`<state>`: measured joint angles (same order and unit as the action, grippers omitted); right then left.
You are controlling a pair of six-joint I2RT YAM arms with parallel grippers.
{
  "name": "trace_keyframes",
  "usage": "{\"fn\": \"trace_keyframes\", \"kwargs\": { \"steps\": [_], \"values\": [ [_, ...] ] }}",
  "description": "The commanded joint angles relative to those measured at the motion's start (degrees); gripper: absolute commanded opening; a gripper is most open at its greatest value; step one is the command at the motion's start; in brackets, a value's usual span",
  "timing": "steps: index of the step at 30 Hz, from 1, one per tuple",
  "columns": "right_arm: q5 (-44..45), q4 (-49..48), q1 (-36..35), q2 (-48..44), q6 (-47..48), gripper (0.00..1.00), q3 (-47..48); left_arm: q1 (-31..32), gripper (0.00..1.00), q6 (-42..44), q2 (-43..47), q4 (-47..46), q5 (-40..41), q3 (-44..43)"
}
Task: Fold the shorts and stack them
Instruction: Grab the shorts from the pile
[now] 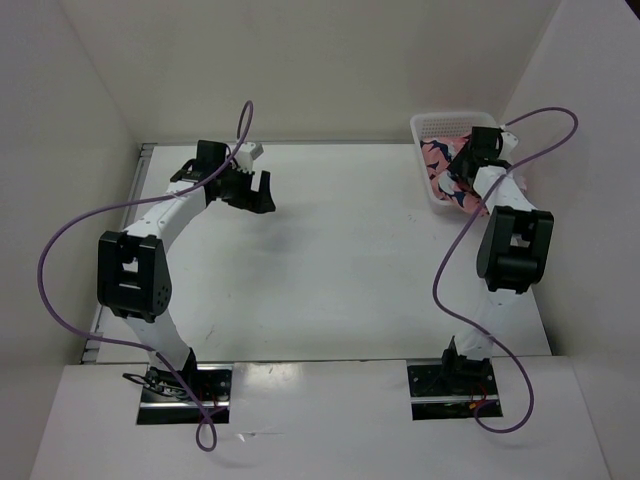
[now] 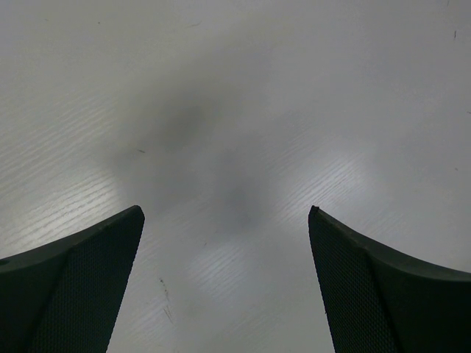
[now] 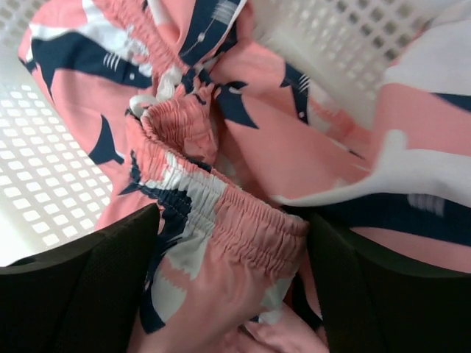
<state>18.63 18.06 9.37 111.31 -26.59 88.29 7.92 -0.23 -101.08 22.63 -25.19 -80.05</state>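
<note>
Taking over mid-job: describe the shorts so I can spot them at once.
Look to the far right corner of the table, where a white mesh basket sits under the right gripper. The shorts are bunched inside it: coral-pink fabric with navy and white shark shapes, the only patterned thing in view.

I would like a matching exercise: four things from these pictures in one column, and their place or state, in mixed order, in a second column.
1. left gripper
2. right gripper
3. shorts
4. basket

A. white mesh, far right corner of the table
B. open above bare table
C. pink, shark print, lying in the basket
D. open, fingers either side of a waistband

Pairs: 1-B, 2-D, 3-C, 4-A
</note>
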Motion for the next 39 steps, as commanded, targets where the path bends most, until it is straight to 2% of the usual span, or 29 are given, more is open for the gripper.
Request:
{"fn": "trace_keyframes", "kwargs": {
  "steps": [1, 3, 4, 7, 8, 12, 16, 21, 23, 25, 26, 27, 29, 31, 35, 36, 38, 39],
  "values": [
    [-3.2, -3.1, -0.2, 1.1, 0.3, 0.83, 3.0, 0.2, 0.99, 0.2, 0.0, 0.2, -1.1, -1.9],
    [-2.6, -2.4, -0.2, 1.1, -0.6, 0.71, 2.5, 0.2, 0.99, 0.2, 0.0, 0.2, -1.1, -1.9],
    [-2.6, -2.4, -0.2, 1.1, -0.7, 0.57, 2.5, 0.2, 0.99, 0.2, 0.0, 0.2, -1.1, -1.9],
    [-2.6, -1.9, -0.2, 1.1, 0.0, 0.29, 3.0, 0.2, 0.99, 0.2, 0.0, 0.2, -1.1, -2.6],
    [-5.5, -1.9, -0.2, 0.3, 0.8, 0.18, 4.0, 0.2, 0.99, 0.2, 0.0, 0.2, -1.1, -2.6],
    [-8.9, -1.9, -3.7, -3.5, 5.3, 0.0, 4.7, 0.7, 0.99, 0.2, -0.5, -2.1, -1.1, -1.2],
    [-4.4, -3.6, -9.6, -8.1, 7.9, 0.0, 4.0, 3.1, 0.99, 0.2, -0.5, -2.7, -1.1, -0.6],
    [4.4, -2.0, -10.9, -11.5, 9.4, 0.0, 10.7, 3.9, 0.99, 0.2, 0.5, -3.8, -1.1, -0.6],
    [3.6, -4.3, -12.3, -13.6, 13.7, 0.0, 11.9, 3.9, 0.99, 0.2, 1.7, -4.4, -1.1, -0.6],
    [3.6, -8.2, -14.2, -19.2, 18.5, 0.0, 8.9, 3.9, 0.99, 0.2, 2.4, -4.4, -1.1, -0.6],
    [3.6, -14.6, -16.8, -21.5, 24.2, 0.0, 7.3, 3.9, 0.99, 0.2, 3.2, -5.0, -1.1, -0.6],
    [3.6, -18.3, -18.0, -26.0, 27.0, 0.0, 5.8, 3.9, 0.99, 0.2, 3.8, -5.5, -1.1, 0.1],
    [2.8, -26.3, -19.8, -29.0, 32.4, 0.0, 4.8, 3.9, 0.99, 0.2, 5.4, -6.2, -1.1, 0.8],
    [1.6, -27.2, -22.1, -29.7, 34.8, 0.0, 11.8, 3.9, 0.99, 0.2, 6.9, -6.2, -1.1, 1.3],
    [-0.1, -28.5, -27.8, -24.0, 39.5, 0.0, 27.5, 3.9, 0.99, 0.2, 9.6, -7.3, 2.0, 1.3],
    [-0.1, -26.4, -31.0, -22.0, 40.2, 0.0, 35.8, 3.9, 0.99, 0.2, 10.1, -7.3, 3.6, 1.3],
    [-0.8, -23.0, -33.7, -14.7, 39.4, 0.0, 45.5, 3.9, 0.99, 0.2, 11.7, -7.9, 5.9, 0.7],
    [-0.8, -18.2, -35.0, -11.9, 37.9, 0.0, 55.8, 3.9, 0.99, 0.2, 12.3, -8.6, 9.2, 0.7]
  ]
}}
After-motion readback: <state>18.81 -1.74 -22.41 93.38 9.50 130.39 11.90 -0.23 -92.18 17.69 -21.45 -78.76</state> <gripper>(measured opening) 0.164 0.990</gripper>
